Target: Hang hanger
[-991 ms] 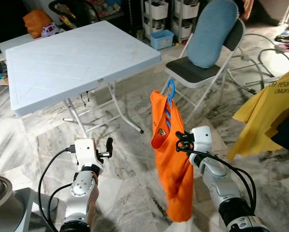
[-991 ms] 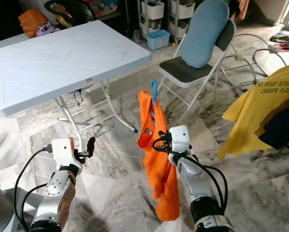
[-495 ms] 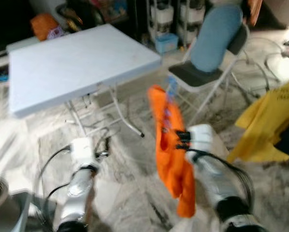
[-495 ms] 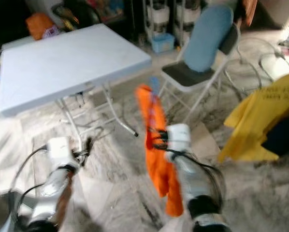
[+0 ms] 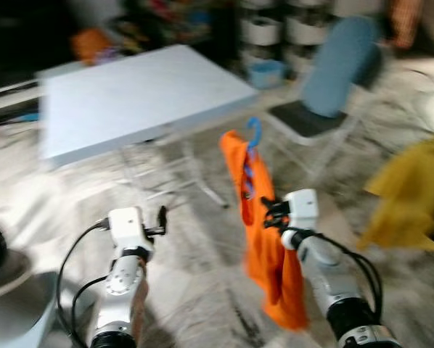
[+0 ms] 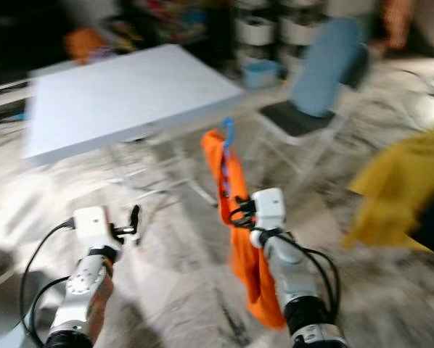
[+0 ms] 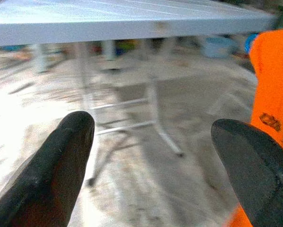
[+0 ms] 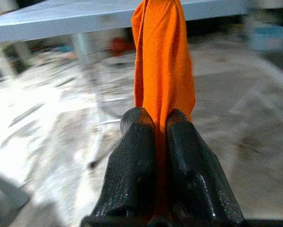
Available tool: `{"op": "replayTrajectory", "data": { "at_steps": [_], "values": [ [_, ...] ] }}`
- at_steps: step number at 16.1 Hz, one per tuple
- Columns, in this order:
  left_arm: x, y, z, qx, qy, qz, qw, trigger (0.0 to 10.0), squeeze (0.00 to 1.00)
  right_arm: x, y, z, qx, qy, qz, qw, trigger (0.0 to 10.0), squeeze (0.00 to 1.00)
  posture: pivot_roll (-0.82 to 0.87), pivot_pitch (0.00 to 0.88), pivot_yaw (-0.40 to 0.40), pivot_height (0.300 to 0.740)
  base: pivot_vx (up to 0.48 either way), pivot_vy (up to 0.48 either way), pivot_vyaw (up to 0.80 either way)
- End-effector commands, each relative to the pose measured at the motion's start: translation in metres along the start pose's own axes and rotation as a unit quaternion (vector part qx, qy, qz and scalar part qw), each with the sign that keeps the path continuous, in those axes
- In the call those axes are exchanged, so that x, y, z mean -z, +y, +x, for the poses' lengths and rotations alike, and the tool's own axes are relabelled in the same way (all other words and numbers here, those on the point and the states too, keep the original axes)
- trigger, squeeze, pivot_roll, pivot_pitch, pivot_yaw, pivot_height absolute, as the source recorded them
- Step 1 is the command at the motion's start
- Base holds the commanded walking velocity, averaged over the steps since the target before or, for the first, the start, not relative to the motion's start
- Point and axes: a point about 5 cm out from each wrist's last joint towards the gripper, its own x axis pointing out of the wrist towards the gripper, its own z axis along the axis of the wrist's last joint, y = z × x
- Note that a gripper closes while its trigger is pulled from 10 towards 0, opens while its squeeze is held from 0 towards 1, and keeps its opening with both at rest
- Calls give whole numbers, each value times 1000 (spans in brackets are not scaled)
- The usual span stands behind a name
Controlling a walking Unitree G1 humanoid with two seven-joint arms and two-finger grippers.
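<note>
Your right gripper (image 5: 269,215) is clamped on the orange shirt (image 5: 264,239) mid-frame — it's soft and floppy, so lift by the stiff blue hanger hook (image 5: 255,133). Your left gripper (image 7: 153,161) is spread wide, holding nothing.

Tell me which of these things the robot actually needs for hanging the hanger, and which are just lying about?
Needed:
blue hanger
orange shirt on it
right end effector, clamped on the shirt

Lying about:
white folding table
folding chair
yellow garment
</note>
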Motion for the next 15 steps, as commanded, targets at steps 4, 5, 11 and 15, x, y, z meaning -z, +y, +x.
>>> {"op": "replayTrajectory", "data": {
  "at_steps": [4,5,11,15],
  "values": [
    [-1,0,0,2,0,5,1000,10000,0,-15,1,5,-8,-32,-2,999,10000,0,-61,0,115,740,0,0,125],
    [-2,0,0,6,-3,8,1000,10000,0,-15,0,4,-7,-33,-2,999,10000,0,-61,0,115,740,0,0,0],
    [-1,1,0,4,-1,4,1000,10000,0,-15,0,3,-9,-33,-2,999,10000,0,-64,0,118,740,312,359,0],
    [0,1,0,4,1,7,1000,10000,0,-14,1,3,-11,-32,-2,999,10000,0,-63,0,117,740,317,362,0]
  ]
}}
